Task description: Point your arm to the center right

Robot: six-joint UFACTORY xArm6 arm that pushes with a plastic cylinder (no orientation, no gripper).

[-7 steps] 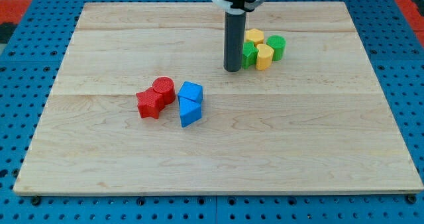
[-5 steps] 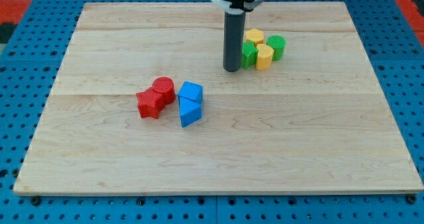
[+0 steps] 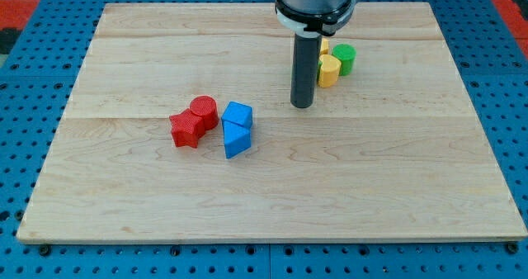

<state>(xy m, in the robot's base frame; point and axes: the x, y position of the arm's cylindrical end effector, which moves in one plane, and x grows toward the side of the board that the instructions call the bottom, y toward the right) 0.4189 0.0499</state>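
My tip rests on the wooden board a little above and right of its middle. It stands just below and left of a cluster at the view's upper right: a yellow block, a green cylinder, and another yellow block that the rod mostly hides. The rod also hides the green block seen earlier. To the tip's lower left lie a red cylinder, a red star-shaped block, a blue block and a blue triangular block.
The board lies on a blue pegboard surface that surrounds it on all sides.
My tip has moved down and to the right, from left of the green and yellow cluster to just below its left side. The blocks have not moved.
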